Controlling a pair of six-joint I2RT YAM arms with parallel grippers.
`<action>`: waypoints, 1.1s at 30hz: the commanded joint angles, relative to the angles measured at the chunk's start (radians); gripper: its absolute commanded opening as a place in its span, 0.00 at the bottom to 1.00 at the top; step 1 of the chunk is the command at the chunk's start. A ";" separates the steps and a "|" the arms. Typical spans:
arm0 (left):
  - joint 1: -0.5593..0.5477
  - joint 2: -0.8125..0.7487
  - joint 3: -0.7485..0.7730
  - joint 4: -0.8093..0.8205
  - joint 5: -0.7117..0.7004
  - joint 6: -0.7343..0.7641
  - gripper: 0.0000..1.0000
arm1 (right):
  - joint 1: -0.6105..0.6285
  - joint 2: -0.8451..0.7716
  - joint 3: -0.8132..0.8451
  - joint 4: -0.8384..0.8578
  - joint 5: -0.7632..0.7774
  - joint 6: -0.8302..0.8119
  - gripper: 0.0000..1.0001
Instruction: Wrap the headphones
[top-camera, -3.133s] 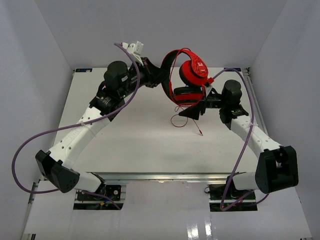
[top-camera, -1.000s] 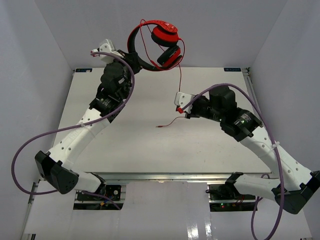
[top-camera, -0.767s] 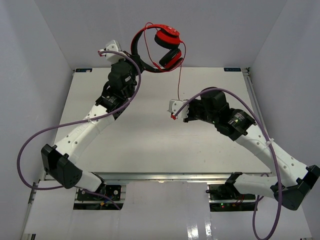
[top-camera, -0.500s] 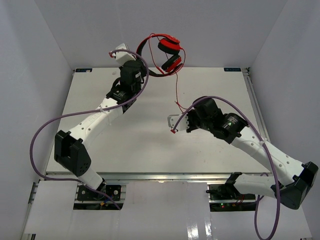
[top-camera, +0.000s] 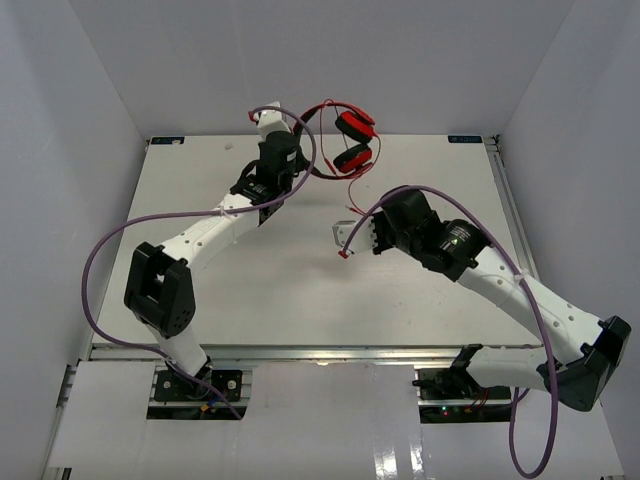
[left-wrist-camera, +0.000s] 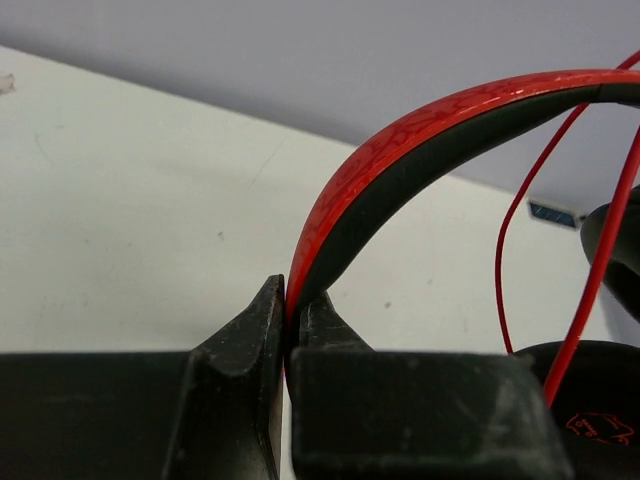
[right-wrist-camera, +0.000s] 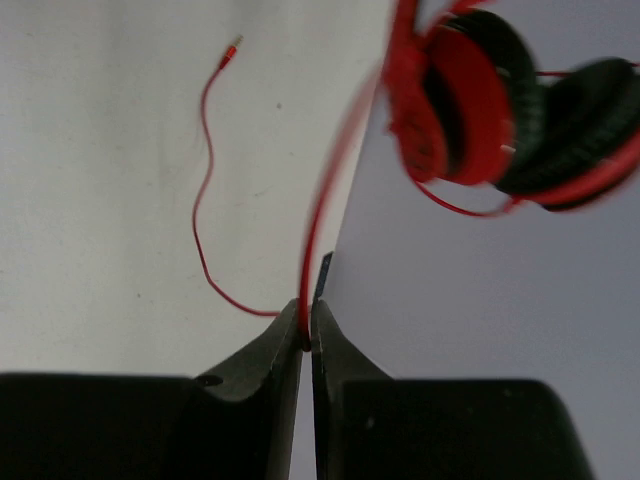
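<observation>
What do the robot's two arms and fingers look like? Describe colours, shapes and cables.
Both arms share one look: the left arm and right arm have white links joined by black joint housings. A thick purple cable loops along each. The fingers are black wedges narrowing to tips.

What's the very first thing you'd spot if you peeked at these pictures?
The bright red headphones jump out, held up near the far edge of the white table. The left pincer pinches their headband, and the right pincer pinches the thin red cable.
</observation>
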 joint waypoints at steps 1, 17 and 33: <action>-0.009 -0.053 -0.075 0.043 0.073 0.075 0.00 | -0.013 0.006 0.100 0.061 0.074 -0.193 0.13; -0.042 -0.125 -0.186 0.037 0.354 0.211 0.00 | -0.057 0.023 0.018 0.267 0.031 -0.181 0.14; -0.046 -0.234 -0.325 0.059 0.667 0.274 0.00 | -0.211 0.030 0.017 0.269 -0.264 -0.154 0.16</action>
